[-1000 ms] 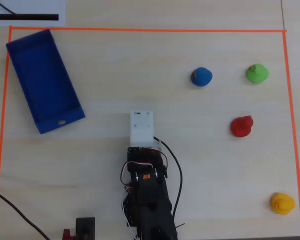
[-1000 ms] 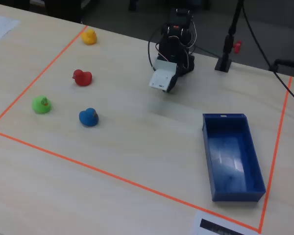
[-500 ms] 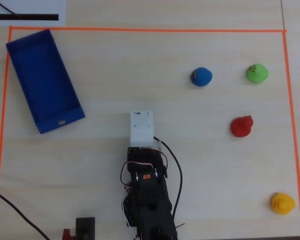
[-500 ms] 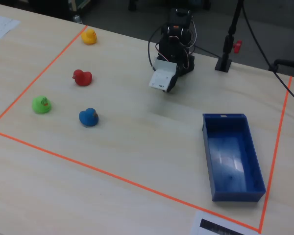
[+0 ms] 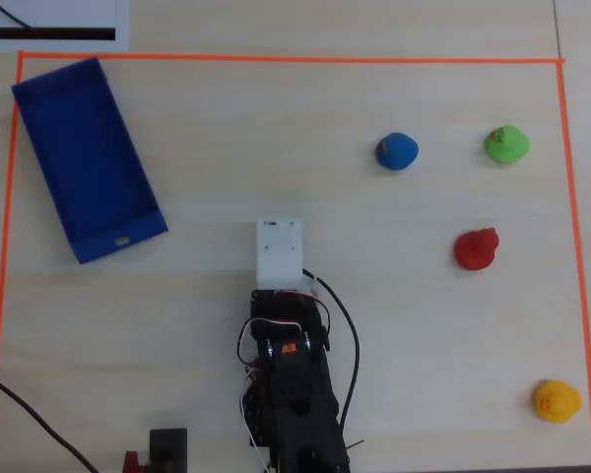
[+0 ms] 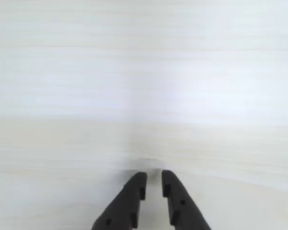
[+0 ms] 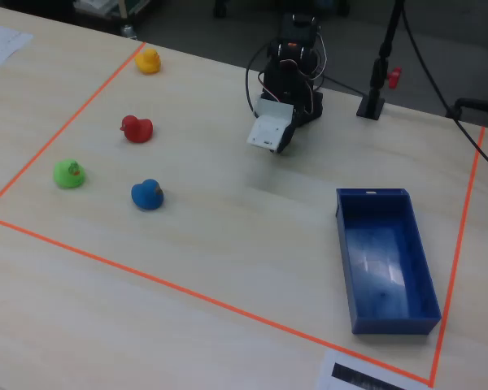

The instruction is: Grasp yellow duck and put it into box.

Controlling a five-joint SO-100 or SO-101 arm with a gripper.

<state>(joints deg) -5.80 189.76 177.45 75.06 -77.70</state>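
Note:
The yellow duck point(image 5: 556, 401) stands near the lower right corner of the taped area in the overhead view, and at the upper left in the fixed view point(image 7: 148, 60). The dark blue box point(image 5: 89, 158) lies open and empty at the upper left in the overhead view, and at the right in the fixed view point(image 7: 382, 260). My gripper point(image 6: 153, 179) points down at bare table with its black jaws nearly together and nothing between them. The arm point(image 5: 291, 384) is folded near the table's middle edge, far from both the duck and the box. Its white wrist housing point(image 5: 278, 251) hides the jaws from above.
A red duck point(image 5: 475, 249), a green duck point(image 5: 506, 145) and a blue duck point(image 5: 397, 151) stand on the right side in the overhead view. Orange tape point(image 5: 276, 59) frames the work area. A black stand point(image 7: 374, 97) is beside the arm base.

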